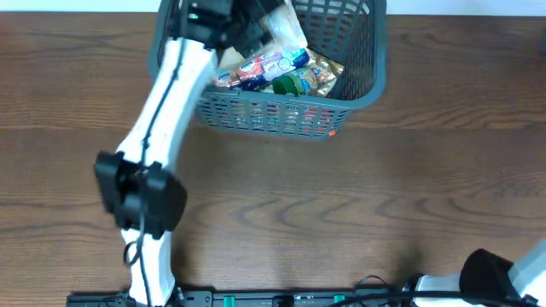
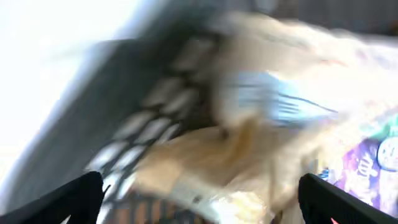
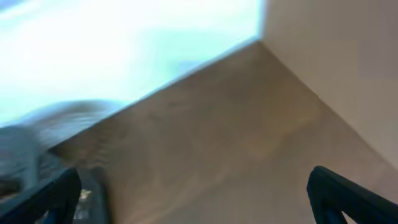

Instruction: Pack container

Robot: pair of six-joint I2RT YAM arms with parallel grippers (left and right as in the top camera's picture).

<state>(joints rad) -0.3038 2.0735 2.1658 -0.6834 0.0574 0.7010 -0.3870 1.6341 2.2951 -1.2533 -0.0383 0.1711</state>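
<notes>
The dark grey lattice container point(image 1: 363, 81) stands at the table's far edge and holds several grocery packets: a colourful one point(image 1: 271, 64), a green one point(image 1: 295, 83) and a pale beige one point(image 1: 287, 30). My left gripper point(image 1: 252, 32) is above the container, over its left half. In the blurred left wrist view its fingers point(image 2: 199, 196) are wide apart over the beige packet point(image 2: 249, 155), with the container's wall point(image 2: 140, 127) to the left and a purple packet point(image 2: 367, 168) to the right. My right gripper point(image 3: 193, 196) is open and empty above bare table.
The brown wooden table point(image 1: 341, 196) stretches in front of the container. My right arm's base point(image 1: 499, 277) sits at the front right corner. The left arm point(image 1: 162, 111) crosses the table's left side. A pale wall point(image 3: 336, 62) shows in the right wrist view.
</notes>
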